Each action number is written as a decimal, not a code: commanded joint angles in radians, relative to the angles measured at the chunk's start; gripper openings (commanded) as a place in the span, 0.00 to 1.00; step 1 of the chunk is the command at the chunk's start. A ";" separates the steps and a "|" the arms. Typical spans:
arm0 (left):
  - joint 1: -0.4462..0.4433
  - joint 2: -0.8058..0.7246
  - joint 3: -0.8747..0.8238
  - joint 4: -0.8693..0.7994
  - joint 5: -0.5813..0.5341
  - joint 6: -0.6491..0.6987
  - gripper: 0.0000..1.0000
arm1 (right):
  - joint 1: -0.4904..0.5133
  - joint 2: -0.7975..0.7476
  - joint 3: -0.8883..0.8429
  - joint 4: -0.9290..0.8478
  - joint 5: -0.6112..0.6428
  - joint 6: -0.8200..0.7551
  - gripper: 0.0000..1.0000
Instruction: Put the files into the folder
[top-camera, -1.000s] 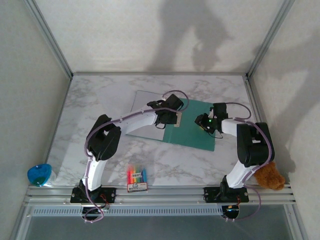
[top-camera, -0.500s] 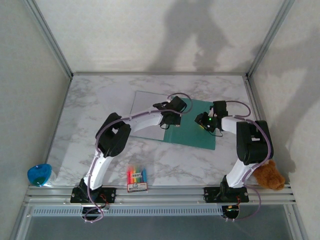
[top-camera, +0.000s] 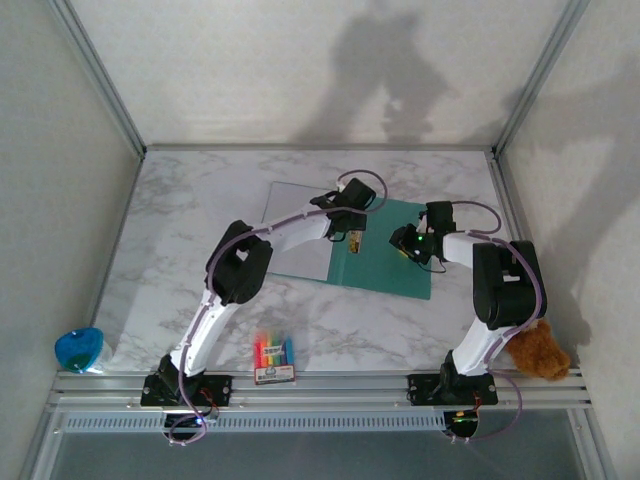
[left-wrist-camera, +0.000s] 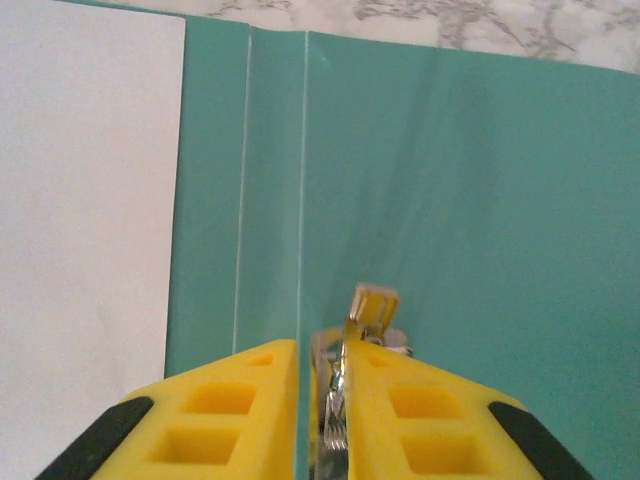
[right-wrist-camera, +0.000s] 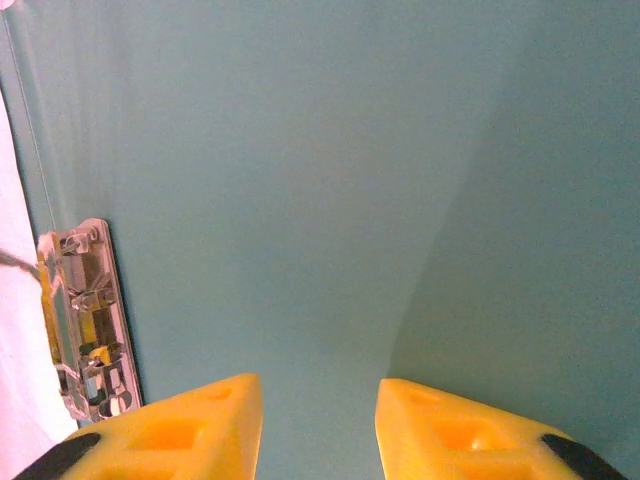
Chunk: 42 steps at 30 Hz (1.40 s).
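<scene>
The left gripper (top-camera: 352, 231) has been moved farther up the folder (top-camera: 395, 265) and is slightly open over its clip (left-wrist-camera: 372, 308). The right gripper (top-camera: 405, 245) is held spread over the right panel. The file (top-camera: 290, 200) is laid on the left panel. If the gripper slips, the clip could be snapped shut early.

Lab robot cell: white walls (top-camera: 300, 70), aluminium frame (top-camera: 320, 386), marble-pattern table (top-camera: 190, 210).

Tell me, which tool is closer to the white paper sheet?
Left. The left tool is slightly open over the clip at the folder's spine, just right of the sheet. The right tool hovers open over the folder's right panel, farther off.
</scene>
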 joint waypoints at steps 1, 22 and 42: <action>0.021 0.036 0.059 -0.026 0.043 -0.005 0.21 | -0.008 0.030 0.010 -0.042 0.033 -0.025 0.37; 0.219 -0.501 -0.377 0.043 0.010 -0.012 0.51 | -0.021 0.060 0.061 -0.089 0.031 -0.043 0.37; 0.509 -0.463 -0.759 0.319 0.213 -0.191 0.59 | -0.038 -0.072 0.162 -0.196 -0.049 -0.013 0.41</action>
